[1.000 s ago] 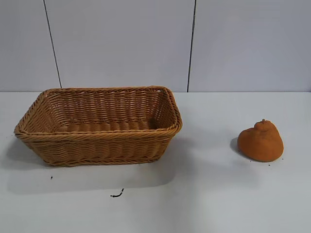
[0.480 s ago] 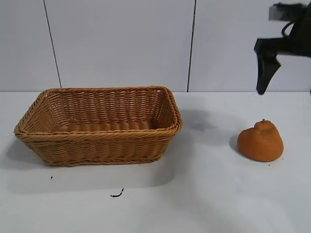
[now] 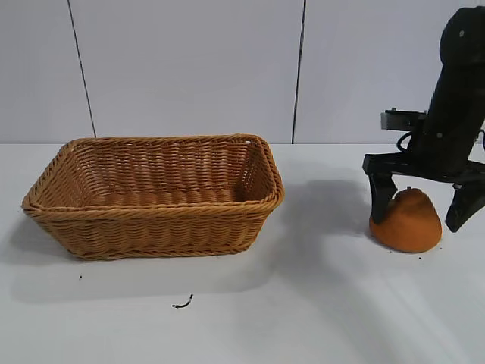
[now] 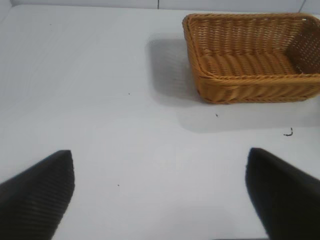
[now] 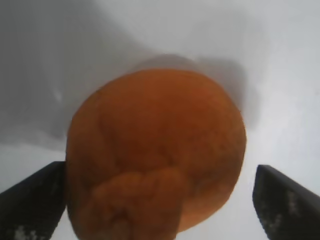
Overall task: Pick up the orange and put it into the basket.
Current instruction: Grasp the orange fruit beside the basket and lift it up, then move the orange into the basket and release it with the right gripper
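The right arm reaches down from about one o'clock with its right gripper [image 3: 423, 203] spread wide, one finger [image 3: 381, 199] at nine and the other at three, seemingly not yet touching anything, while the left gripper [image 4: 160, 192] hangs parked, its fingers likewise parted.

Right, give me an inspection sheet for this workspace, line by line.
Surface: white table, a few dark specks and a small black curl in front of the basket.
Job's things: lumpy dull-orange fruit on the table, right of the golden-brown woven wicker basket, which holds nothing.
Clutter: nothing seen.
Grippers: right gripper open, fingers straddling the orange; left gripper open above bare table, away from the basket.
Cables: a black loop at the right wrist.
Surroundings: pale panelled wall.
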